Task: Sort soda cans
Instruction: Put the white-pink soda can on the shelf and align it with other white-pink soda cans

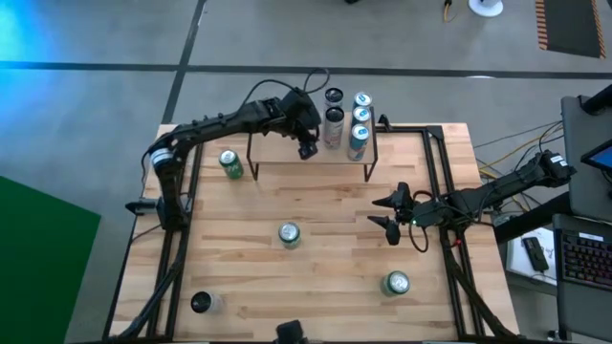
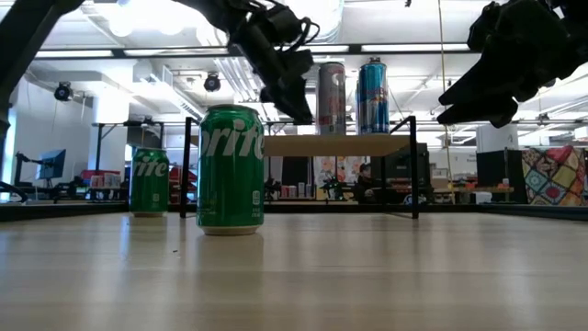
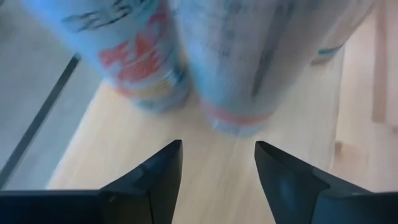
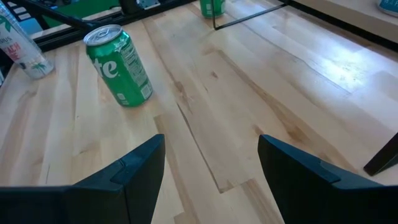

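A raised shelf (image 1: 311, 162) on thin dark legs stands at the far edge of the tabletop (image 1: 325, 277); on its far right part five cans are packed close, two dark-topped ones (image 1: 333, 96) beside three pale blue and silver ones (image 1: 360, 117); the left gripper (image 1: 306, 149) hovers just left of this cluster, its jaws spread apart and empty, with cans close ahead in its wrist view; the left half of the shelf is bare.

Three green cans stand well apart on the boards: one (image 1: 230, 163) at the far left by the shelf's left leg, one (image 1: 289, 234) near the centre, one (image 1: 396, 283) at the near right; a further can (image 1: 201, 303) stands at the near left corner; wide bare wood lies between them.

The right gripper (image 1: 387, 212) hangs above the right middle of the tabletop, jaws wide and empty, the centre green can to its left.

Dark rails (image 1: 445, 182) frame the tabletop; grey floor (image 1: 115, 57) lies beyond; desks and ceiling lights fill the room behind.
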Controlling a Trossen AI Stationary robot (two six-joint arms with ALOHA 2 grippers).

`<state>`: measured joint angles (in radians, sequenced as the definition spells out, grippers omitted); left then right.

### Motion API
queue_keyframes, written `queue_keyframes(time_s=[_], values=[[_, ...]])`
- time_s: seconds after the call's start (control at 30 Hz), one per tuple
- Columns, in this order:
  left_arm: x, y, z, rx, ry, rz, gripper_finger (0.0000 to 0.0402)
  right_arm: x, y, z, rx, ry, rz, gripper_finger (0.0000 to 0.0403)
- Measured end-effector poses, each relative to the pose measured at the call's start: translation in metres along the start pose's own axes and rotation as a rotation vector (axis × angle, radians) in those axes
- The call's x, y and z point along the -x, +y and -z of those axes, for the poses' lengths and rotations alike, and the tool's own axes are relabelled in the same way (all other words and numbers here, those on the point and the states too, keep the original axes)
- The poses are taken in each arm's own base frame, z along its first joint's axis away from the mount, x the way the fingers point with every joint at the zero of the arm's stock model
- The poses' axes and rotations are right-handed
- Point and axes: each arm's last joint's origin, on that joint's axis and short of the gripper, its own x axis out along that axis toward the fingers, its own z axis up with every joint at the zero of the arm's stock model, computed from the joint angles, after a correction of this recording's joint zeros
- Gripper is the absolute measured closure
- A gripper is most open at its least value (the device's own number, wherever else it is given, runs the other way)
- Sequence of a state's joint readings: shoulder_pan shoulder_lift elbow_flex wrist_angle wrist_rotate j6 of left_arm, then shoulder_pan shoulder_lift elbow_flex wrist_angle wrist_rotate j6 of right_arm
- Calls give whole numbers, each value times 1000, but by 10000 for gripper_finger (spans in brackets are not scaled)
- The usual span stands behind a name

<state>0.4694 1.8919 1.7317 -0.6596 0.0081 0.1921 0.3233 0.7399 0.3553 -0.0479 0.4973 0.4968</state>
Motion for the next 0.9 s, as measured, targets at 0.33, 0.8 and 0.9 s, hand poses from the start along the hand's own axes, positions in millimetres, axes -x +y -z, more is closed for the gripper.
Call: queue_keyframes(time_s=[0.33,0.8,0.9], values=[[88,-7,29,86,-60,-78,216,4,-1,-2,24,-7,-25,156],[152,-89,186,272,-280,96,216,9,3,-7,-13,-11,-156,156],[160,-104,208,290,-295,187,216,9,9,-12,-33,-31,-266,156]])
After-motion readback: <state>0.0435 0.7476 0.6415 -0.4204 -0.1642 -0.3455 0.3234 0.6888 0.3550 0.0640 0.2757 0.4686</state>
